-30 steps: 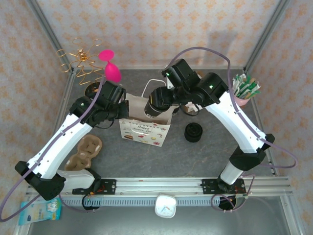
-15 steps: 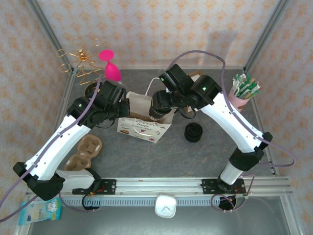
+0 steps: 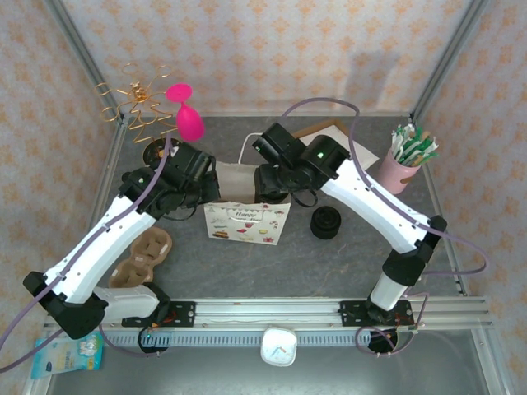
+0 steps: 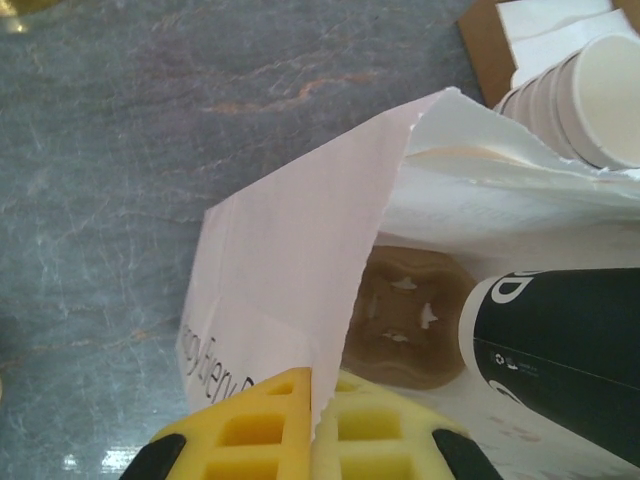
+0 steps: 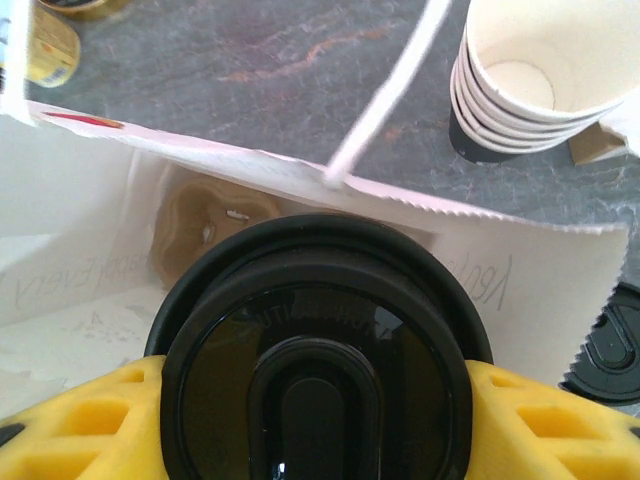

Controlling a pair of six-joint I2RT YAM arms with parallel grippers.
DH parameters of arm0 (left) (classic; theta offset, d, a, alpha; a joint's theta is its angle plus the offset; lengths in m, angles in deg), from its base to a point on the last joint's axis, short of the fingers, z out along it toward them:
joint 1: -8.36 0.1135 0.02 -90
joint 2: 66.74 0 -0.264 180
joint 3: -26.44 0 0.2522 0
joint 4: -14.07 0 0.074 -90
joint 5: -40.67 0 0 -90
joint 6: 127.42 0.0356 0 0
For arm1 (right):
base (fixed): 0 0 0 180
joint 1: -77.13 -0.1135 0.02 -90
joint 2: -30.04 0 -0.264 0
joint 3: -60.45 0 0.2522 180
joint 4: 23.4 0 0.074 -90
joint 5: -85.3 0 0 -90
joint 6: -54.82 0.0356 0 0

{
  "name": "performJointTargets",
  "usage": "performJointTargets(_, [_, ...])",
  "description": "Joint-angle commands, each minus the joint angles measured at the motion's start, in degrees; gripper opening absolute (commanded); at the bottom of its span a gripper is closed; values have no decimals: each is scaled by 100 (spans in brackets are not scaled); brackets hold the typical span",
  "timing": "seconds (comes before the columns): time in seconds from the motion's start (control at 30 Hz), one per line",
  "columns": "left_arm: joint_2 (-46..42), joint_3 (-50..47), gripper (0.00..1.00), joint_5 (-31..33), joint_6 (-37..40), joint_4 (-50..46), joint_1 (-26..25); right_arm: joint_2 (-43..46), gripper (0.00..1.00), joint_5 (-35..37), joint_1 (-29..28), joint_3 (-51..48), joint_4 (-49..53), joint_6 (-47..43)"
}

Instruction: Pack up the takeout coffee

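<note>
The takeout coffee [image 5: 318,330], dark-sided with a glossy black lid, sits in the mouth of the paper bag [image 4: 290,260]. There the left gripper [image 4: 312,405] pinches the bag's wall narrowly, and the right gripper [image 5: 316,425] clasps the cup by its lid. The cup's long axis runs into the bag, base toward the cup carrier [image 4: 400,315] inside, lid facing outward.
</note>
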Motion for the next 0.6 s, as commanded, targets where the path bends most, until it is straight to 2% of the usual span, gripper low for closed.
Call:
performJointTargets(0.0, [-376, -324, 0, -148, -396, 432, -38, 46, 56, 260, -11, -128, -203, 118])
performJointTargets(0.33, [-441, -360, 0, -227, -534, 539, -35, -438, 56, 306, -11, 401, 224, 97])
performJointTargets(0.57, [-476, -521, 0, -292, -675, 711, -32, -501, 56, 332, -20, 251, 223, 134])
